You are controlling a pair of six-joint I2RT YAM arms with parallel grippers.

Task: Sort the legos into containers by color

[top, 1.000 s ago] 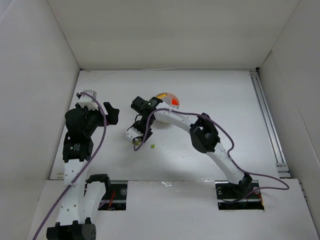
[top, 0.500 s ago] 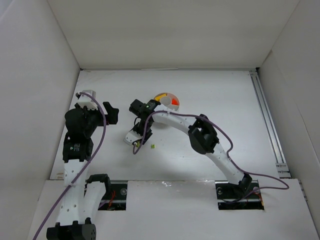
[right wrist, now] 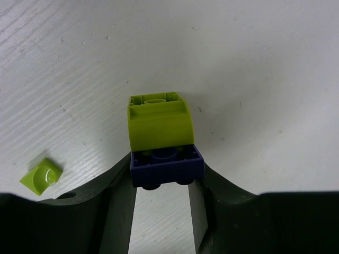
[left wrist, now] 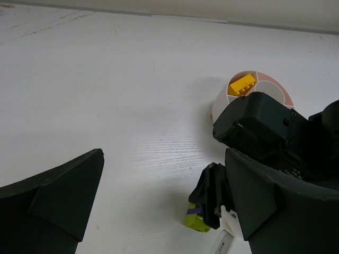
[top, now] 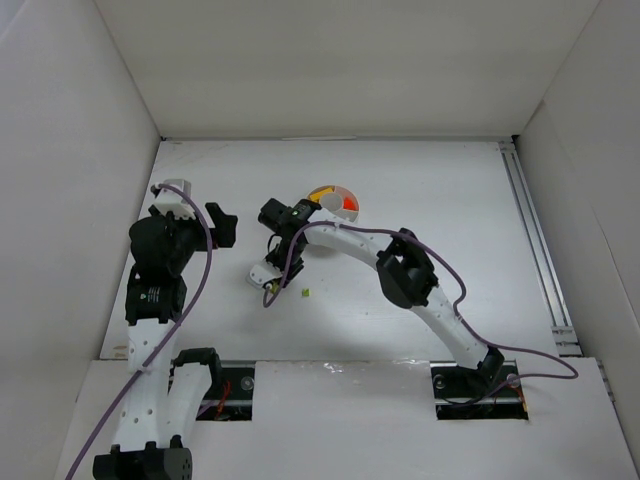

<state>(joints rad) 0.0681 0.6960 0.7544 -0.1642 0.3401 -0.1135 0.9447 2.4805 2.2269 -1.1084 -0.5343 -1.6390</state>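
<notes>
A lime-green lego (right wrist: 158, 123) joined to a purple one (right wrist: 167, 165) lies on the table. My right gripper (right wrist: 161, 177) has its jaws against both sides of the purple brick. From above, that gripper (top: 270, 284) sits left of the round white divided dish (top: 325, 192), whose wedge containers hold a yellow brick (left wrist: 241, 84) and an orange-red one (top: 349, 205). The left wrist view shows the same clump (left wrist: 196, 220) under the right fingers (left wrist: 211, 193). My left gripper (left wrist: 163, 159) hangs open and empty, further left (top: 222, 227).
A small loose lime-green piece (right wrist: 41, 177) lies just beside the right gripper, also visible from above (top: 305, 293). White walls enclose the table on three sides, and a metal rail (top: 535, 240) runs along its right edge.
The right gripper's jaws have closed in onto the purple brick, and the wrist shifted slightly left and down. The left arm has not moved.
</notes>
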